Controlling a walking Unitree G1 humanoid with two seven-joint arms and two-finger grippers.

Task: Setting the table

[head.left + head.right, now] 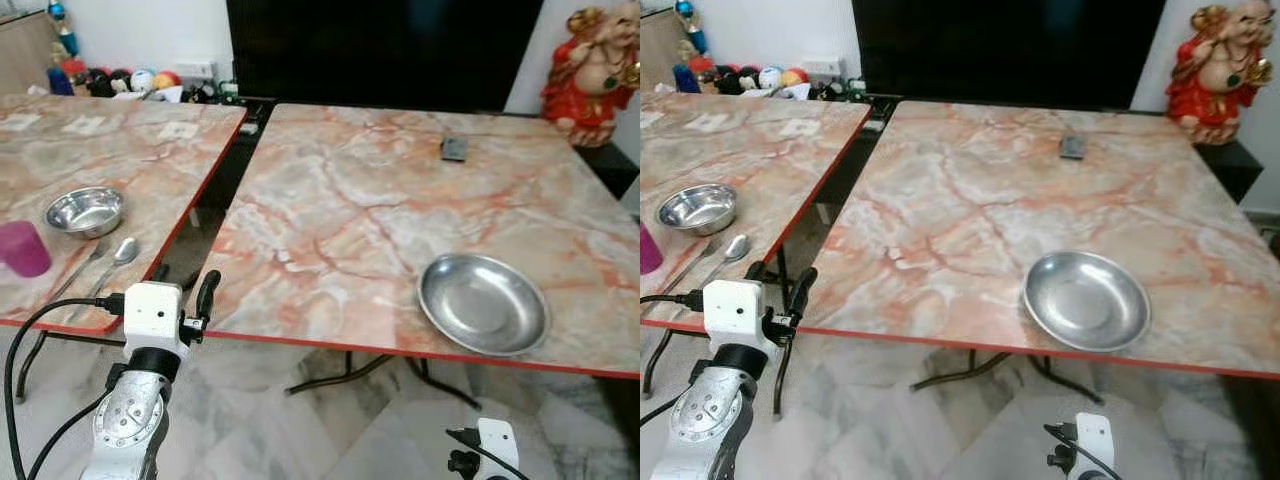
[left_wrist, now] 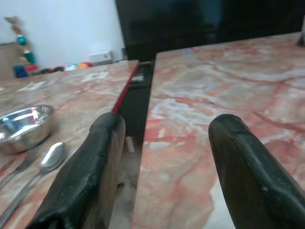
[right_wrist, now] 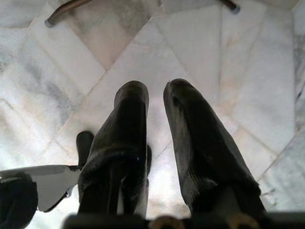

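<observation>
Two marble-patterned tables stand side by side with a narrow gap between them. A steel plate lies near the front edge of the right table. On the left table are a steel bowl, a spoon beside another piece of cutlery, and a pink cup. My left gripper is open and empty, held at the gap between the tables' front corners, with the bowl and spoon to one side. My right gripper hangs low over the floor, shut and empty.
A small dark object lies at the back of the right table. A red and gold statue stands at the back right, a large dark screen behind the tables, and toys at the back left. Table legs stand on the marble floor.
</observation>
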